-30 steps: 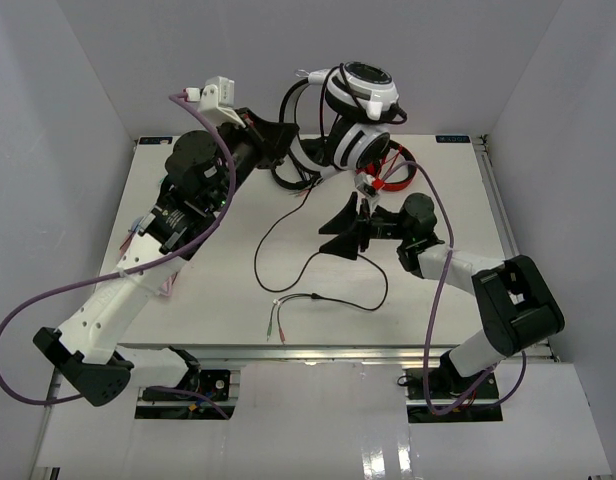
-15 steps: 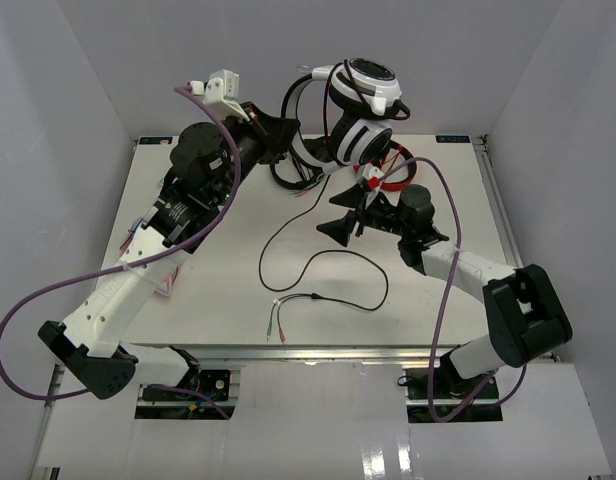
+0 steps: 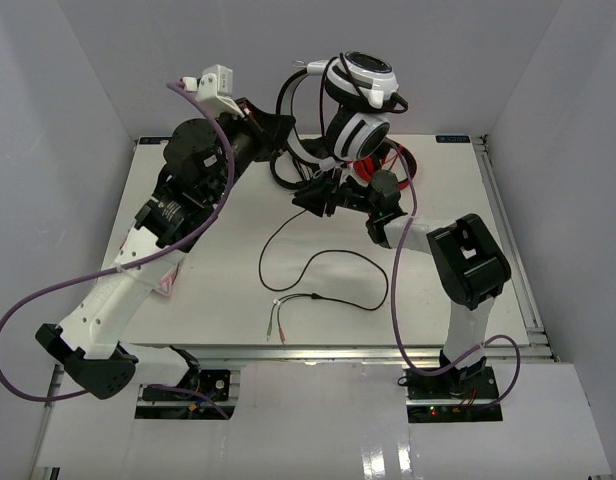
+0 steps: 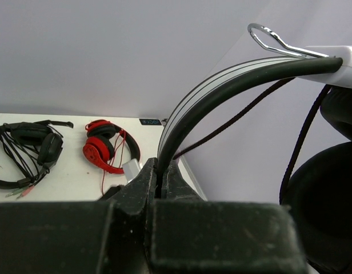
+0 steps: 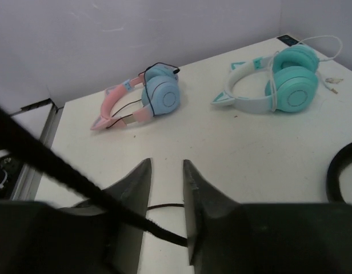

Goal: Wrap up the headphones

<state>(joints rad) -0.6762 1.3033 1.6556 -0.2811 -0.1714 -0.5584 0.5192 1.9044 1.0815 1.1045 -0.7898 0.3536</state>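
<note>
Most of the cable [image 3: 328,262] is seen loose on the tabletop [image 3: 228,230], so wrapping is judged barely begun. The headphones [image 3: 360,100] are held aloft by the clamped left end effector [image 4: 159,182]; the right end effector [image 5: 166,164] is narrowly parted around the cable.

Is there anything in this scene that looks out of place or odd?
Yes. The headphones hang in the air, pinched at the headband by the left gripper, while their long cable is unwrapped: it trails down in loose loops across the table, with the plugs lying near the front edge.
</note>
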